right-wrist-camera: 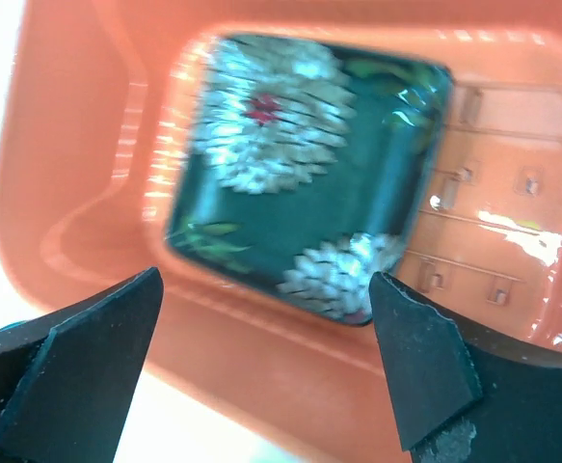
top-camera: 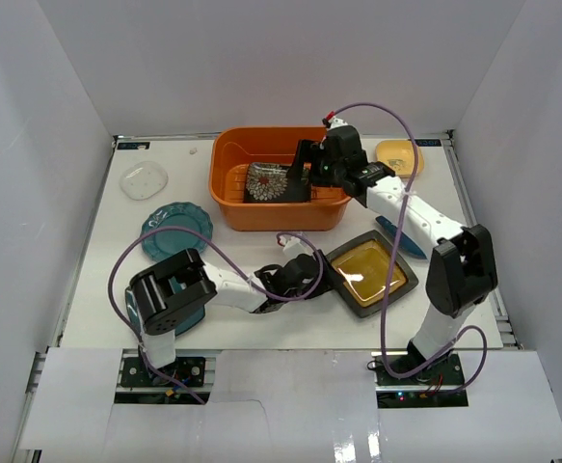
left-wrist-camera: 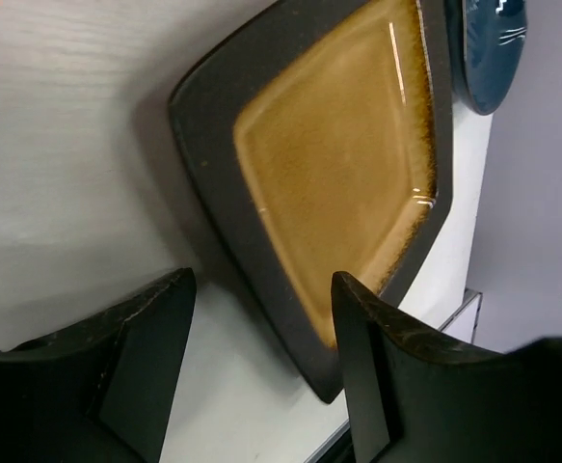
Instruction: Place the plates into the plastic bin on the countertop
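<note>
Starting at the front edge of the countertop (top-camera: 261,328): the left gripper (left-wrist-camera: 261,287) has its jaws spread, pinching nothing. The near rim of the black-rimmed mustard square plate (top-camera: 369,273) sits between its fingers, flat on the surface.

Over by the left edge there's one teal scalloped round plate (top-camera: 176,230). Near the right edge another teal plate (top-camera: 403,238) is mostly hidden under the right arm, so I can't tell its shape.

Further back, the orange plastic bin (top-camera: 281,217) holds exactly one dish, the black floral square plate (top-camera: 273,183), resting on the bin floor. The right gripper (right-wrist-camera: 266,282) hangs over it with jaws wide apart, empty.

At the far right corner, a small yellow plate (top-camera: 398,154) is partly covered by the arm. Far left, a pale clear-looking dish (top-camera: 144,180), hard to make out. Six dishes, one bin.
</note>
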